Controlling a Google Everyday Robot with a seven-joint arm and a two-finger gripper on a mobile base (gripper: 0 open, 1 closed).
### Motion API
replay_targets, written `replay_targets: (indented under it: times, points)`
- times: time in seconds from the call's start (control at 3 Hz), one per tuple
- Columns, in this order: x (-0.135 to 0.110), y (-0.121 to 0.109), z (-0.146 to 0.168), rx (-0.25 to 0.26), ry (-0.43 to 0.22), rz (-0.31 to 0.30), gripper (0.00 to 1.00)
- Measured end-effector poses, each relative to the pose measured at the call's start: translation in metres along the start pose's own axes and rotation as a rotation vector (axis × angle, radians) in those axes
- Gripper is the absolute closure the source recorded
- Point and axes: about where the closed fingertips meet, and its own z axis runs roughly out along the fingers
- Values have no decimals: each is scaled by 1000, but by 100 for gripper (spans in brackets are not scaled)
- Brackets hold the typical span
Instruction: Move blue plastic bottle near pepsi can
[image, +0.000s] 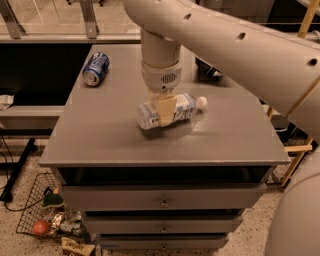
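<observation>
The blue plastic bottle (181, 107) lies on its side near the middle of the grey cabinet top (100, 135), with its white cap pointing right. My gripper (165, 111) comes straight down on it. One tan finger (165, 110) crosses the front of the bottle's middle, and the fingers are closing around the bottle. A shadow lies just below the bottle. The pepsi can (95, 68) lies on its side at the far left corner of the top, well apart from the bottle.
A dark object (207, 70) sits at the back right of the top, partly behind my arm. Drawers (164, 200) run below the front edge. A wire basket (45, 215) with clutter stands on the floor at the lower left.
</observation>
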Motion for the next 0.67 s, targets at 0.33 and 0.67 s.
replay_targets:
  times: [0.33, 0.67]
  points:
    - [7, -27, -38, 99, -16, 82, 95]
    - [6, -34, -42, 131, -28, 84, 100]
